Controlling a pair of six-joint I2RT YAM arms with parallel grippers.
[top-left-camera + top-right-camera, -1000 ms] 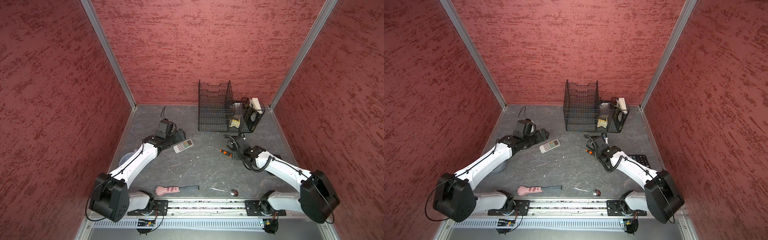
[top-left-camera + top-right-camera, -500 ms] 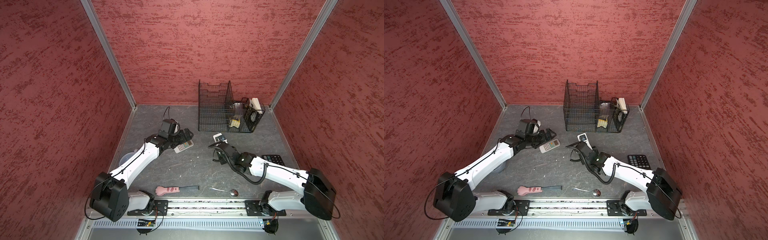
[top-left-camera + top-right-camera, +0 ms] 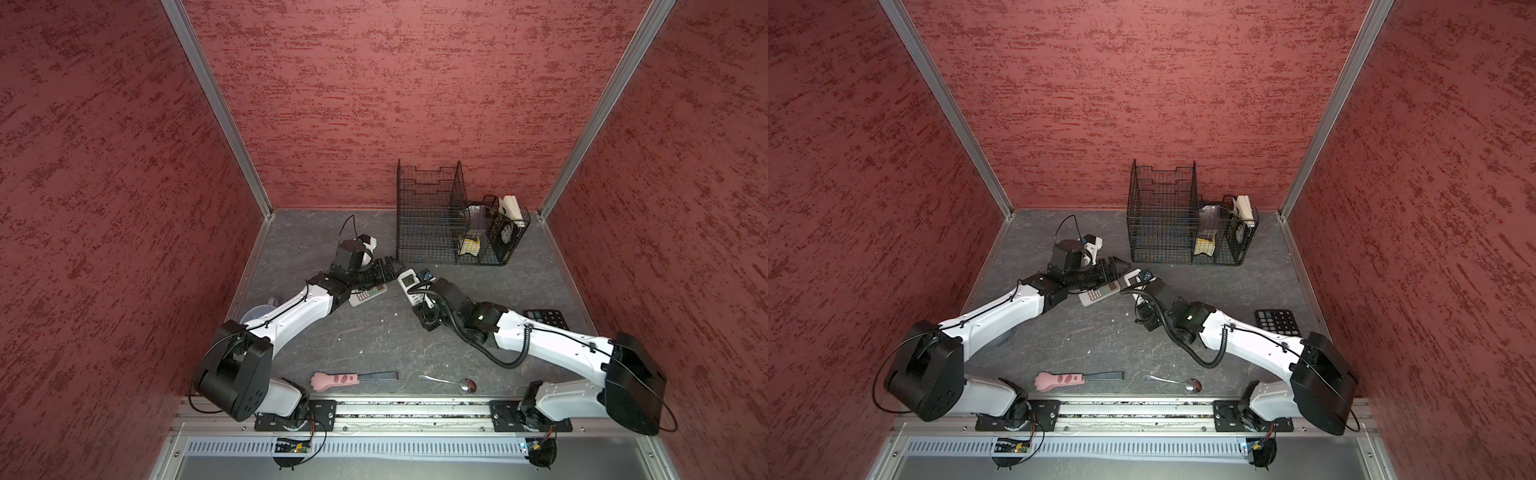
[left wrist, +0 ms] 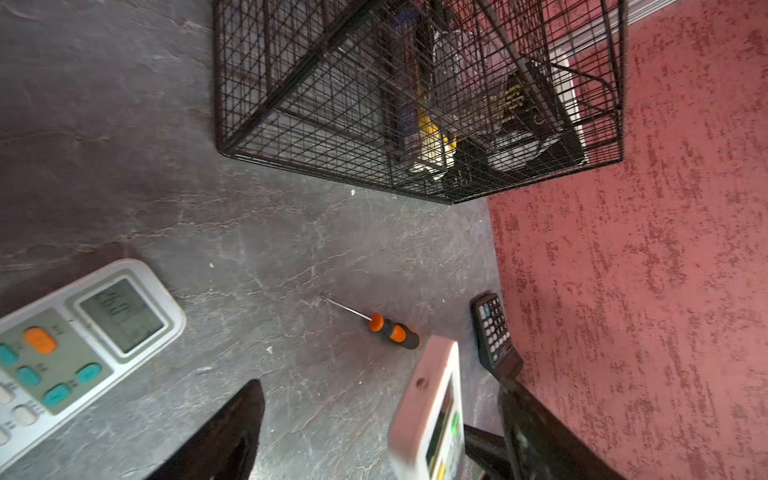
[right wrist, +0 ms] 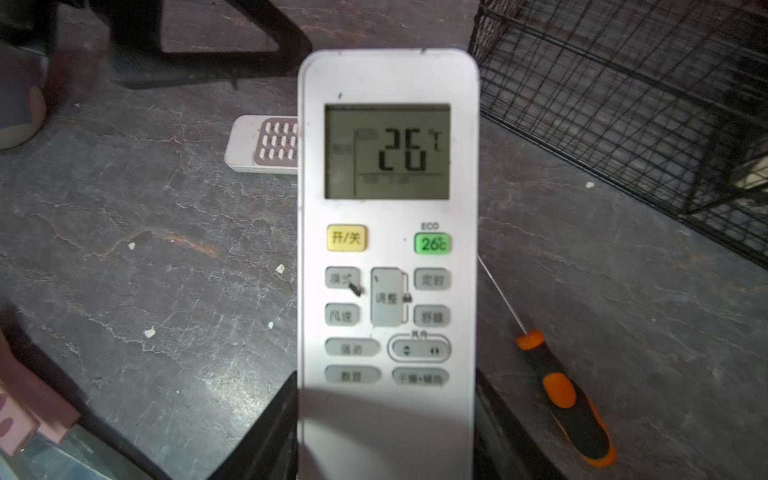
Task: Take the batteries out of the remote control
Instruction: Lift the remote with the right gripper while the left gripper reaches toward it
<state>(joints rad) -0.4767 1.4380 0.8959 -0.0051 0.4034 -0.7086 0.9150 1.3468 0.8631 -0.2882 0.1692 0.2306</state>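
Where the right gripper (image 3: 417,300) clamps the remote control (image 3: 408,281) by its near end, long axis running up-left in a top view, batteries unseen (presumably behind its face); left gripper (image 3: 390,268), jaws apart, straddles the far tip; second remote (image 3: 368,296) lies flat, lower left.

Both top views looked steeply down from above the front rail, taking in the whole desk (image 3: 374,340) from nearly the same spot. Each wrist camera sat close and low; both caught the orange-handled screwdriver (image 4: 390,330) and wire basket (image 5: 623,104).
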